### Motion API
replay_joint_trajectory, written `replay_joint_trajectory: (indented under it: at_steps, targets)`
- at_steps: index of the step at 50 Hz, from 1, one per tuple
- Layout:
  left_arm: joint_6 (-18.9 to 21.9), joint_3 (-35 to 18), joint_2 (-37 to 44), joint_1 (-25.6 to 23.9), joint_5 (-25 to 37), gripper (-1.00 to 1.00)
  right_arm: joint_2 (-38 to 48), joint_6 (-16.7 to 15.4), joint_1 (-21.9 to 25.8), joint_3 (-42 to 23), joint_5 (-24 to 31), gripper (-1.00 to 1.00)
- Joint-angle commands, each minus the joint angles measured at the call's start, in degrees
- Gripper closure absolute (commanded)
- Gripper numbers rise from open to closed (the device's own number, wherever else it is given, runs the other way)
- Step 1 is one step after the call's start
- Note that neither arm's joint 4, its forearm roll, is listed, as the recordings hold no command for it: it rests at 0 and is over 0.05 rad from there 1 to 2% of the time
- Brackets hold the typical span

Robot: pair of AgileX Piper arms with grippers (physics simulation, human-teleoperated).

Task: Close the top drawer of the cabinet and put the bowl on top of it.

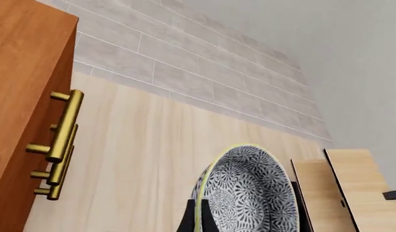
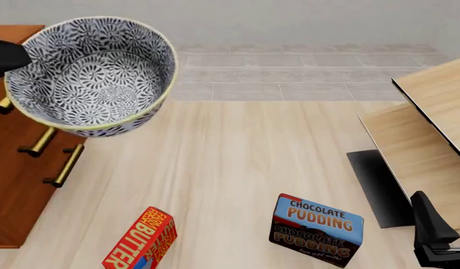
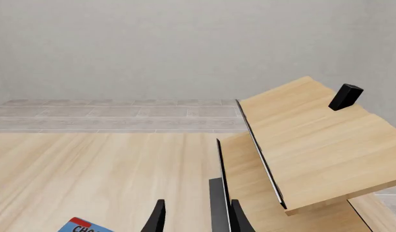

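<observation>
The left claw (image 1: 196, 220) pinches the rim of the patterned bowl (image 2: 91, 75), held tilted in the air above the front of the reddish-brown cabinet (image 2: 13, 185) — its top drawer (image 1: 24, 96) flush with the others. The right claw (image 3: 194, 215) hangs slightly spread over the surface (image 2: 238, 162), beside pale wooden furniture (image 2: 432, 129). A chocolate pudding box (image 2: 316, 228) and butter box (image 2: 140, 241) stand nearby — well apart.

You've got a white bowl (image 2: 91, 75) with dense dark blue-grey floral pattern, yellowish rim. Cabinet (image 2: 13, 185) reddish-brown wood, brass bar handles. Pudding box (image 2: 316, 228) blue top, dark brown lower half, orange and white lettering. Butter box (image 2: 140, 241) red with yellow and white text. Pale light-wood shelf (image 2: 432, 123), black edging.
</observation>
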Motion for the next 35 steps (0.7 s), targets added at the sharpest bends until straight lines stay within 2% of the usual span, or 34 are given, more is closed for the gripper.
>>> replay_joint_trajectory:
  at_steps: [1,5,9,20,26,35]
  targets:
    - [-1.6,-4.3,-1.0,0.8,3.5,1.00,-0.1,0.0,0.0,0.0,0.1,-1.00]
    - [-3.3,-5.3,-1.0,0.3,4.6,1.00,-0.1,0.0,0.0,0.0,0.1,-1.00]
    - [-2.0,-6.8,-0.4,1.6,4.9,1.00,-0.1,0.0,0.0,0.0,0.1,-1.00]
    - [-4.1,-12.0,0.6,2.2,8.5,1.00,-0.1,0.0,0.0,0.0,0.1,-1.00]
    - [-3.1,-15.5,1.5,4.7,9.7,1.00,-0.1,0.0,0.0,0.0,0.1,-1.00]
    - [-2.8,-20.1,2.4,5.7,12.4,1.00,-0.1,0.0,0.0,0.0,0.1,-1.00]
